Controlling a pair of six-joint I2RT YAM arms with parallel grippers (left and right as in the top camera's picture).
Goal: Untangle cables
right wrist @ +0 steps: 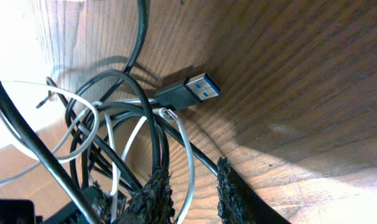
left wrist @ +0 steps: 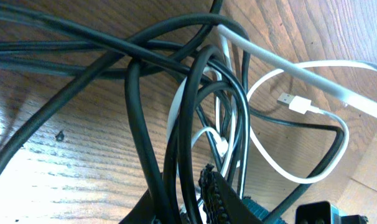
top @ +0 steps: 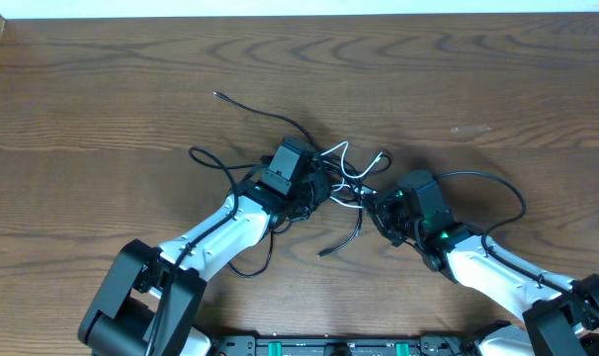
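Bench: we see a brown wood-grain bench (top: pixel 102 119) with both arms reaching in from the near edge.
Cables: the cables (top: pixel 341 180) lie knotted in a heap near the middle of the bench, between the two wrists.
Black strands: one black strand (top: pixel 255 107) trails away from the heap to the far left. Another black end (top: pixel 329 247) lies on the near side.
White cable: the white cable (top: pixel 354 166) loops through the top of the heap. In the left wrist view we see its small white plug (left wrist: pixel 294 101) lying flat on the wood inside its own loop.
USB plug: in the right wrist view a black USB plug (right wrist: pixel 190 92) with a blue tongue rests on the bench at the edge of the knot.
Left jaws: nearly closed on a bundle of black cables, which run down beside the ribbed pad (left wrist: pixel 216 194).
Right jaws: standing a narrow gap apart, pads (right wrist: pixel 154 198) low over the wood. A thin pale cable (right wrist: pixel 188 155) passes into the gap, but we cannot tell whether it is pinched.
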